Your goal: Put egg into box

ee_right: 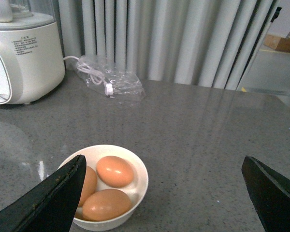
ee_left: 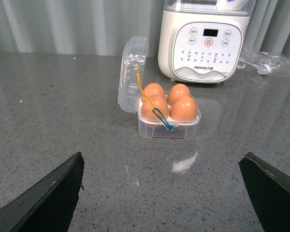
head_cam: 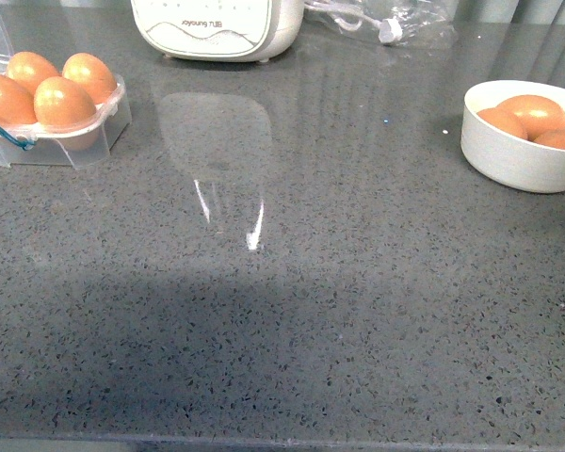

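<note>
The clear plastic box (head_cam: 85,149) stands at the far left of the grey counter with four orange-brown eggs (head_cam: 64,102) in its cups. In the left wrist view the box (ee_left: 169,131) has its lid (ee_left: 131,72) standing open and a blue cord (ee_left: 162,118) across the front. My left gripper (ee_left: 163,159) is open and empty, short of the box. My right gripper (ee_right: 163,158) is open and empty, beside a white bowl (ee_right: 121,151) that holds three eggs (ee_right: 115,171). Neither arm shows in the front view.
The white bowl (head_cam: 508,160) sits at the right edge of the counter. A white kitchen appliance (head_cam: 217,28) stands at the back, with a clear bag holding a cable (head_cam: 386,24) beside it. Grey curtains hang behind the counter.
</note>
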Robot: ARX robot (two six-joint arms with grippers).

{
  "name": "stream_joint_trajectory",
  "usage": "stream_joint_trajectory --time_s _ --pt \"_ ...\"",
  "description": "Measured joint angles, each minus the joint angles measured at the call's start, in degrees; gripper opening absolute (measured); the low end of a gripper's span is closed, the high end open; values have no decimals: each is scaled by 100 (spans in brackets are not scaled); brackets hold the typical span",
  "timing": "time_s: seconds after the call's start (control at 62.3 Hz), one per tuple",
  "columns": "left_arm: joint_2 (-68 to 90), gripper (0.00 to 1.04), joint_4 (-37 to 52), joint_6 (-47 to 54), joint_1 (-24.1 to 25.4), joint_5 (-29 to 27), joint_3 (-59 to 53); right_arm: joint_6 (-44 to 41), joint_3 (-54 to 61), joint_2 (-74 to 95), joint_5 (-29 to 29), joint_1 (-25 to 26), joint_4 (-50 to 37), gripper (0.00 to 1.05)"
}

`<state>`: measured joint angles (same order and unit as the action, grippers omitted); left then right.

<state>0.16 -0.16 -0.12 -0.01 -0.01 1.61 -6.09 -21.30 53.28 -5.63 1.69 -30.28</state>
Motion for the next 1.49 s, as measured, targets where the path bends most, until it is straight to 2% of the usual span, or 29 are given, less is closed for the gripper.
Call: stream_joint_trajectory --time_s 0.048,0.08,0.128,0.257,0.273,0.61,1.092,1.172,1.493 --pt "0 98 0 2 0 0 0 -70 72 -101 15 74 -39 97" --pt "0 98 0 0 0 0 0 22 118 -149 212 24 -98 94" --pt "0 98 0 0 0 0 0 254 273 -269 516 -85 -177 83" --pt "0 98 0 0 0 -2 0 455 693 -579 535 -155 -216 62" --pt "0 98 0 2 0 0 0 479 785 -662 540 -157 -223 57" --pt "0 98 0 0 0 0 0 538 1432 -1504 557 -160 -52 3" --pt "0 98 0 0 0 0 0 549 1912 -2841 560 -160 793 3" --pt "0 98 0 0 0 0 0 551 2096 -2975 557 -160 693 3" --pt "0 98 0 2 0 0 0 551 2098 -3692 560 -160 1370 3"
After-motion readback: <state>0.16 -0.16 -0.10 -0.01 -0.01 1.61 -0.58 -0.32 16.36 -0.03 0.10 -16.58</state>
